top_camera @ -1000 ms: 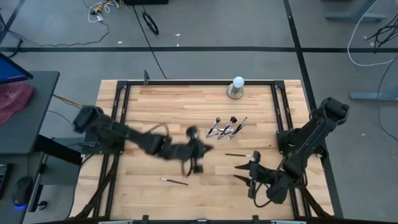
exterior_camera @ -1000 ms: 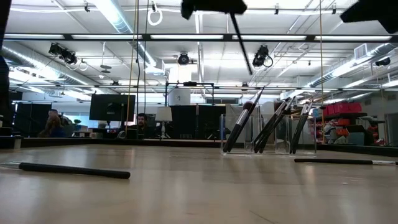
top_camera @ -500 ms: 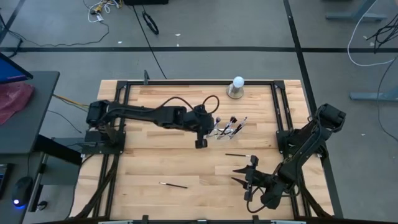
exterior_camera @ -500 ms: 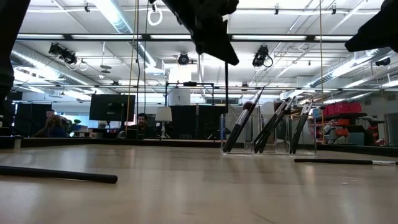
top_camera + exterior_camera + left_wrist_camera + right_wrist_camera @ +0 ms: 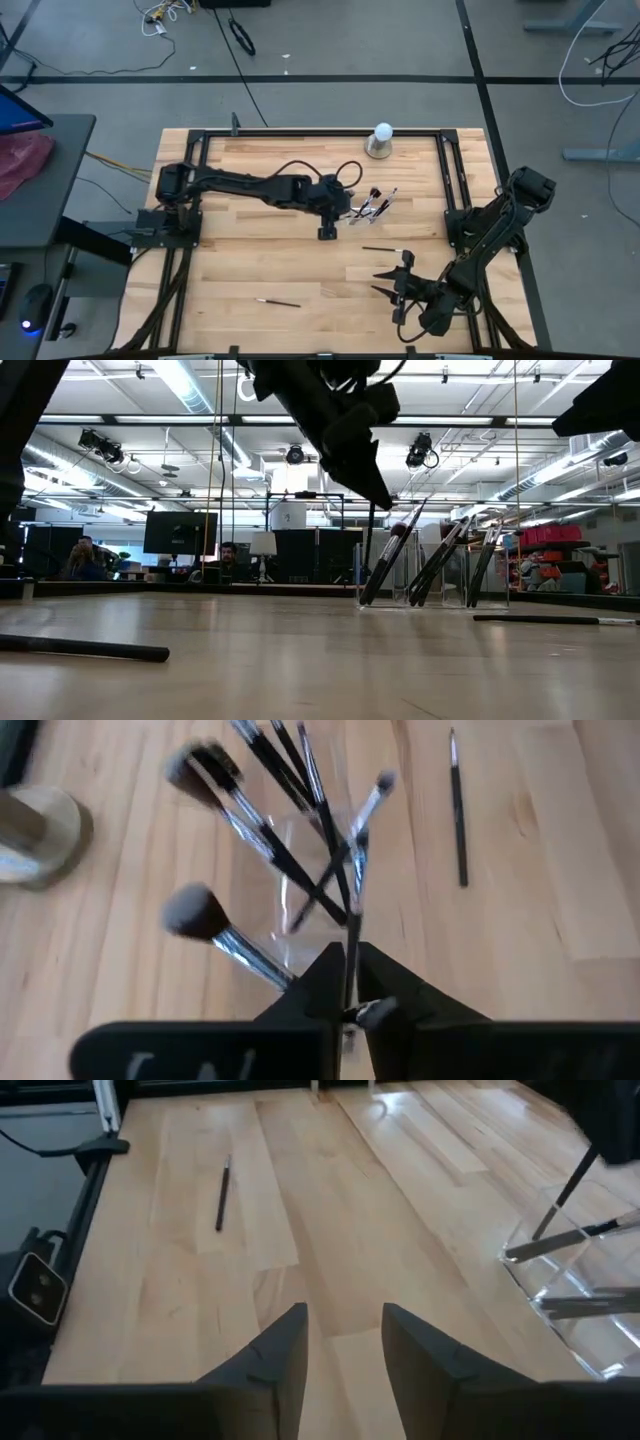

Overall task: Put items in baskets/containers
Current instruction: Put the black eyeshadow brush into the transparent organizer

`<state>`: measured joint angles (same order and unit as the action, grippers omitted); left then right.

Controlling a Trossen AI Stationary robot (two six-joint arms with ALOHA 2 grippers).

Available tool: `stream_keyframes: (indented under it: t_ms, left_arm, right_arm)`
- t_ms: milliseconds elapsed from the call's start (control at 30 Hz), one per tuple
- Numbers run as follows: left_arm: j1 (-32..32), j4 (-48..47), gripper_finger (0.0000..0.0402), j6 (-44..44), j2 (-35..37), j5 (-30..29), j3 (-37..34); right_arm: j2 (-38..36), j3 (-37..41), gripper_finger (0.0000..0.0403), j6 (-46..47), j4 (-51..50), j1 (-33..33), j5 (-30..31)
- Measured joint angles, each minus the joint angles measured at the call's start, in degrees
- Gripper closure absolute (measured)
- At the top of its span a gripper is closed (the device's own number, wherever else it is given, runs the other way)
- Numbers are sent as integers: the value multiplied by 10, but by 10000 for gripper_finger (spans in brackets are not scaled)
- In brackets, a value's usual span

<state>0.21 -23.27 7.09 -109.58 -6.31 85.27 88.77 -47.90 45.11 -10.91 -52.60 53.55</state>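
My left gripper [image 5: 338, 208] hangs over the table's middle, right beside the clear holder [image 5: 368, 207], shut on one thin dark brush [image 5: 371, 540]. The holder [image 5: 432, 575] has several brushes leaning in it, some with fluffy tips [image 5: 190, 910]. Two more brushes lie flat on the wood: one near the right arm [image 5: 388, 249], one toward the near left [image 5: 278, 301]. My right gripper [image 5: 393, 285] is open, low over the near right of the table. My left gripper pinches the brush's thin dark handle [image 5: 348, 955] between its two shut fingers [image 5: 395, 995], coming from above and pointing down. The brush hangs upright below the fingers, clear of the table. Its lower end is at the holder's near side [image 5: 345, 905]; whether it touches, I cannot tell.
A white ball on a grey round base [image 5: 381, 140] stands at the far edge behind the holder. Black frame rails [image 5: 300, 132] run along the table's edges. Bare wood spreads across the left and near middle [image 5: 250, 260]. People and monitors show in the room beyond [image 5: 228, 560].
My left arm has swung from the table's middle toward the far side, stopping beside the holder, and has turned so the held brush went from slanted to upright. The brush lying near left has rolled slightly toward the near edge. My right gripper sank a little.
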Motion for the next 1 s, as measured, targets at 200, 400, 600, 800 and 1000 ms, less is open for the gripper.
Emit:
stream_keyframes:
  t_ms: [200, 400, 600, 800, 1000]
  left_arm:
    - [12, 5, 314, -4, -9, 0, -1]
    - [34, 62, 240, -6, -7, -44, 0]
    - [31, 54, 213, -26, 19, -166, 2]
    - [-42, -102, 220, -76, 78, -225, 3]
    - [-212, -294, 240, -248, 105, -277, -5]
  right_arm:
    - [0, 0, 274, -6, 3, 0, 0]
    - [0, 0, 274, -6, 6, 0, 0]
    - [0, 0, 274, -8, 7, 0, 13]
    - [2, 26, 274, -8, 73, 0, 46]
    - [29, 96, 274, -37, 238, 1, 46]
